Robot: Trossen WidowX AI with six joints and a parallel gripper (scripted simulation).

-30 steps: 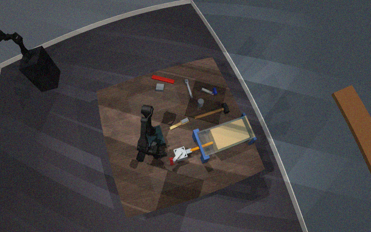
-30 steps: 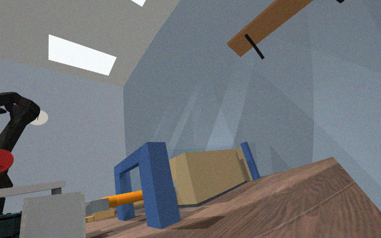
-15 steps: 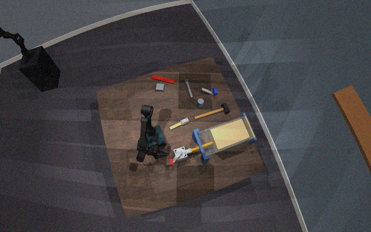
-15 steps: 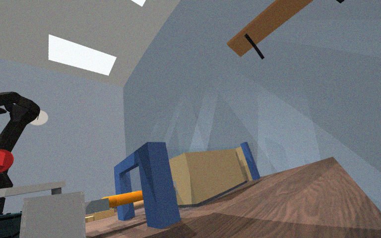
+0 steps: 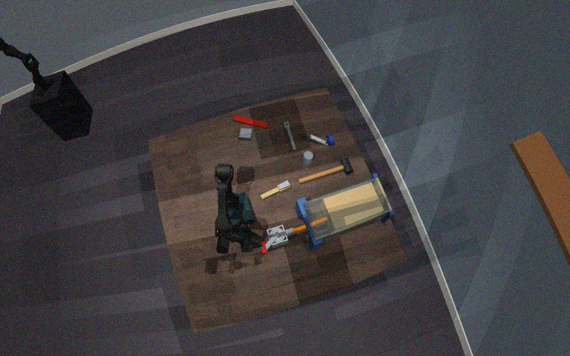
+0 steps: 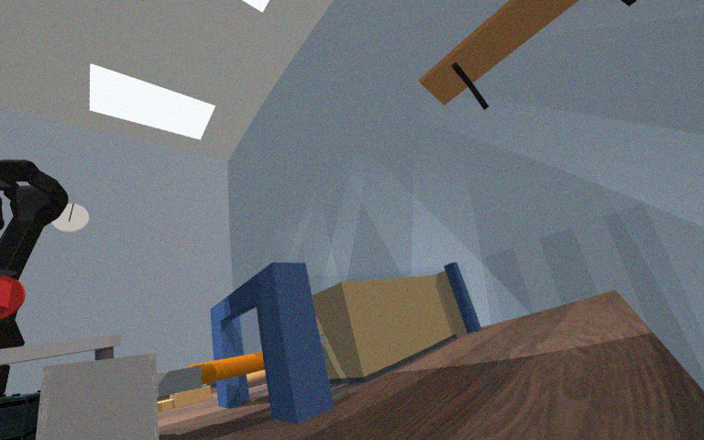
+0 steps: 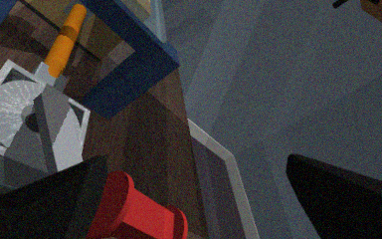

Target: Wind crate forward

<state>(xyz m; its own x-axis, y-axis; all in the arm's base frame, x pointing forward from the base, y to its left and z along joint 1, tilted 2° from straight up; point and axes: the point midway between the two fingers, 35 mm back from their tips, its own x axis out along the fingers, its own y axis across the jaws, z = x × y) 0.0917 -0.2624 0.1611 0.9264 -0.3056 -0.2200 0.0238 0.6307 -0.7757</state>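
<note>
At the far left of your room, a black block (image 5: 62,107) carries another dark jointed arm (image 5: 30,61), and a pale border strip (image 5: 180,31) curves past it around the dark floor (image 5: 105,180). From outside, you see a round white disc (image 6: 72,217) on the blue-grey wall and a bright ceiling panel (image 6: 148,101).

Your wooden bench (image 5: 180,218) (image 6: 560,373) (image 7: 149,129) has mixed light and dark planks, with shadows around your black arm (image 5: 223,197) (image 6: 30,223). The claw (image 5: 260,246) (image 7: 199,164) is wide apart with nothing gripped between its fingers. The handle's red knob (image 5: 263,247) (image 6: 7,298) (image 7: 149,209) is near it, and the crank arm sits across the winch (image 5: 279,232) (image 6: 98,399) (image 7: 70,149).

Further back lie a grey block (image 5: 245,133), a red bar (image 5: 250,122), a yellow-handled brush (image 5: 275,189), a wrench (image 5: 289,135), a grey cylinder (image 5: 308,157), a blue-headed tool (image 5: 321,139) and a mallet (image 5: 325,172). An orange rod (image 5: 309,225) (image 6: 231,366) (image 7: 67,40) reaches from the winch through the blue frame (image 5: 309,227) (image 6: 293,342) (image 7: 134,70). Your tan crate (image 5: 352,203) (image 6: 400,324) is inside the cubby, its front short of that frame. At far right, an orange-brown shelf (image 5: 542,180) (image 6: 498,46) runs along the wall.
</note>
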